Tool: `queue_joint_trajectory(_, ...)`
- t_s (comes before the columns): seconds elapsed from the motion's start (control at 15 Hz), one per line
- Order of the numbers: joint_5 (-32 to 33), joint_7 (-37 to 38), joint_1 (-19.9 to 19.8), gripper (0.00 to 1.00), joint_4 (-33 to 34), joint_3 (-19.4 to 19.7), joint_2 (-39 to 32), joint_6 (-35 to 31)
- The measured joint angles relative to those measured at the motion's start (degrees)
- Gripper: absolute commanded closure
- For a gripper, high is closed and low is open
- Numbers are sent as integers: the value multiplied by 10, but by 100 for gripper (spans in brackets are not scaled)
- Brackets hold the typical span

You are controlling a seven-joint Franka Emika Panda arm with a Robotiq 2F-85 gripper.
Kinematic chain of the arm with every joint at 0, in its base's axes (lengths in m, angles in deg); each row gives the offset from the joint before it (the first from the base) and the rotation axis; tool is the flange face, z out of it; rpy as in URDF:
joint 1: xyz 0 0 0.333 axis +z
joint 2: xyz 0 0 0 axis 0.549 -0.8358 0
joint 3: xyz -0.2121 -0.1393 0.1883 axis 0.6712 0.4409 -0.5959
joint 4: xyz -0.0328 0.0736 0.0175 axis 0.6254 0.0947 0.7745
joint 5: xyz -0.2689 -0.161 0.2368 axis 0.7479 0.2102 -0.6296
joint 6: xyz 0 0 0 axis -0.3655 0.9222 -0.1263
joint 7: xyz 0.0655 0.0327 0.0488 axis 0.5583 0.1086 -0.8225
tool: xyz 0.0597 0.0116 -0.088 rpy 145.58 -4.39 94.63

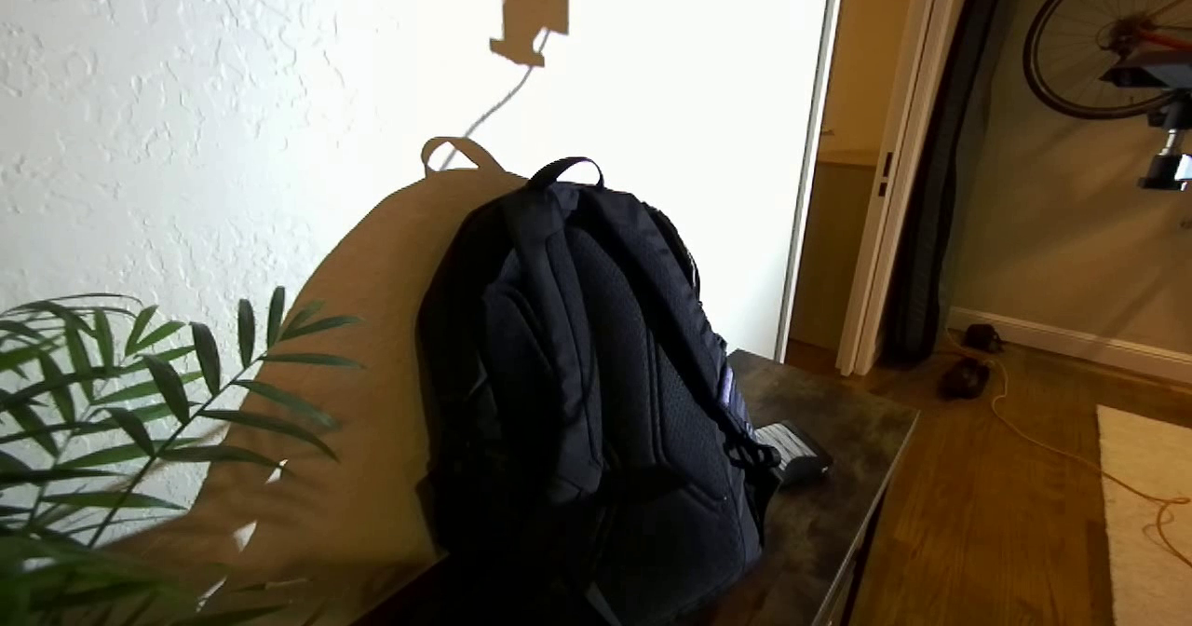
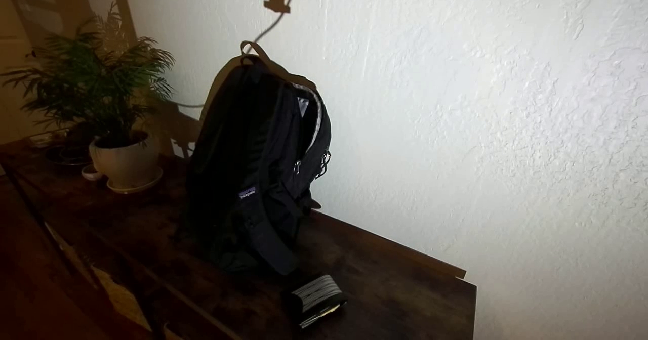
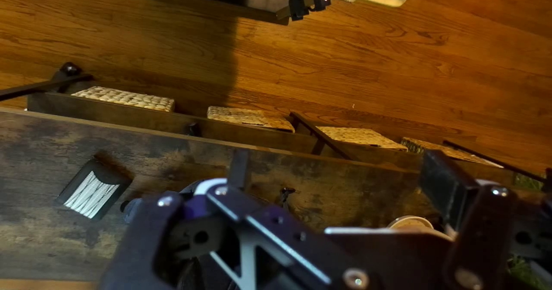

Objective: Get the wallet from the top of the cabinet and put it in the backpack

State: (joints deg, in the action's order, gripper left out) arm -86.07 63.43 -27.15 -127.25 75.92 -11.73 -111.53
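The wallet [image 1: 792,449] is small and black with a pale striped face. It lies flat on the dark brown cabinet [image 2: 400,294], a short way from the foot of the backpack [image 2: 243,168]. Large and black, the backpack [image 1: 596,393] stands upright against the wall; an exterior view shows its side zip partly undone, with a pale inner edge. From above, in the wrist view, the wallet [image 3: 95,190] is left of my gripper [image 3: 343,177]. The jaws stand wide apart with nothing between them, above the cabinet top. Neither exterior view shows the gripper; in the wrist view it covers most of the backpack.
A potted plant [image 2: 129,163] stands on the cabinet beyond the backpack, and its leaves [image 1: 168,421] reach across an exterior view. The textured wall [image 2: 455,102] runs right behind the backpack. Woven baskets [image 3: 125,98] sit below the cabinet's front edge, above the wooden floor [image 3: 366,61].
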Motion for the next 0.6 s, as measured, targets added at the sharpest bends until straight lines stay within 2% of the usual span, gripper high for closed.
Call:
queue_joint_trajectory(0.33, 1, 0, -2, 0, 0, -5, -10, -13)
queue_joint_trajectory(0.6, 13, 0, -10, 0, -2, -7, -67, -111)
